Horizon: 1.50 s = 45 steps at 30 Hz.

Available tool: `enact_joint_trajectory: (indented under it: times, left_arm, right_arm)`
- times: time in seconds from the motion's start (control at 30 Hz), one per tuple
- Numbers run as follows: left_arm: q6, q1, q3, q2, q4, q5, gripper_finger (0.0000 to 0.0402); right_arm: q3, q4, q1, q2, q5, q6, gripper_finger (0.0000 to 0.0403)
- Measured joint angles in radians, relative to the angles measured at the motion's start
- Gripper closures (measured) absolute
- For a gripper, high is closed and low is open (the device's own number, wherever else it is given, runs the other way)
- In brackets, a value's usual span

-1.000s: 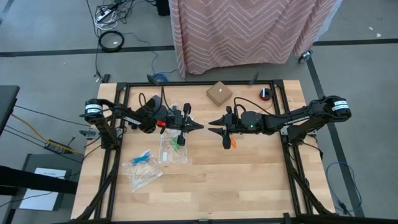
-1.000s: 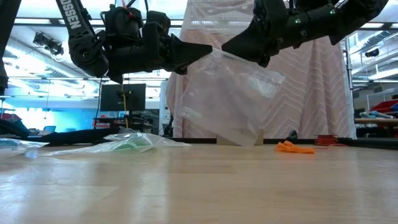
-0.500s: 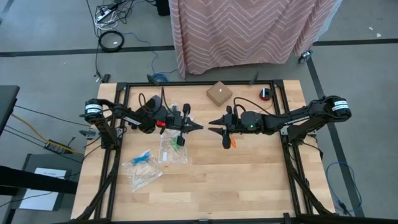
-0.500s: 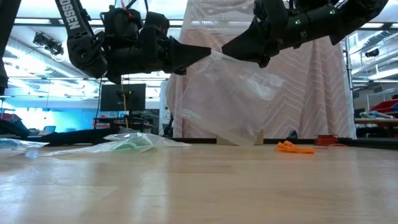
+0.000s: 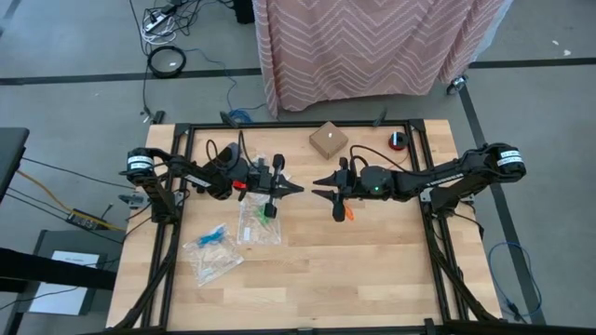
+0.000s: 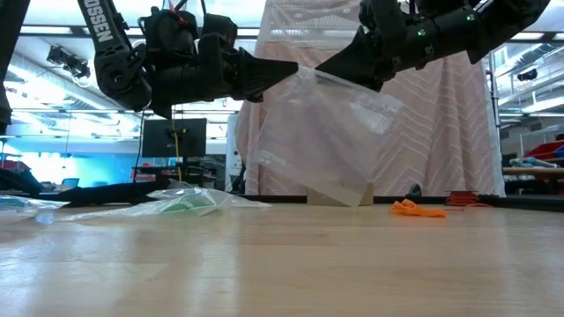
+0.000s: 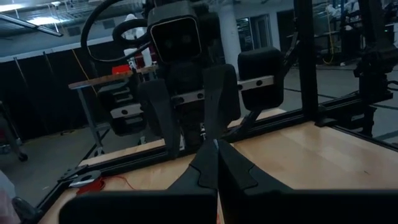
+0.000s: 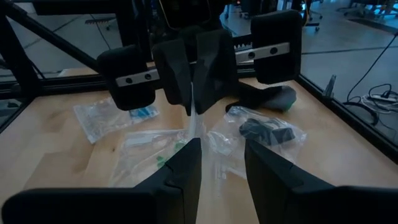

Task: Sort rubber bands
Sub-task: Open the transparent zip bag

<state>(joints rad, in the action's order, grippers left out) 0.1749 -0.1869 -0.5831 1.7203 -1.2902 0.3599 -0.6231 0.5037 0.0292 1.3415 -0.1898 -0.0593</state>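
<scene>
A clear zip bag (image 6: 326,141) hangs in the air above the table's middle, between my two grippers. My left gripper (image 6: 291,67) is shut on its top. My right gripper (image 6: 328,69) faces it from the table's right, fingers apart (image 8: 222,149) at the bag's top edge. A small heap of orange rubber bands (image 5: 349,214) lies loose on the wood under the right gripper. On the table lie a bag with green bands (image 5: 259,223) and a bag with blue bands (image 5: 212,249). Black bands (image 8: 267,130) show inside clear plastic beyond my right fingers. My left gripper pinches the clear bag's top edge at one corner (image 6: 304,72) between its two fingers, coming nearly level from the table's left. The bag hangs below the fingers, clear of the table. My right gripper's fingertips stand at the same top edge; I cannot tell whether they touch it.
A small cardboard box (image 5: 328,140) and a red-and-black thing (image 5: 398,140) sit near the far edge. Black frame rails (image 5: 430,233) run along the table's sides. Bare wood (image 5: 354,279) fills the near half. A patterned cloth (image 5: 372,46) hangs behind the table.
</scene>
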Motion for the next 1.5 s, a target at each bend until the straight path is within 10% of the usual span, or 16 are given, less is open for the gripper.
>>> enact_joint_trajectory:
  times: [1.5]
  left_arm:
    - [0.024, -0.002, 0.0, 0.001, 0.011, 0.005, 0.04]
  right_arm:
    - [0.0, 0.004, 0.0, 0.0, -0.001, -0.012, 0.029]
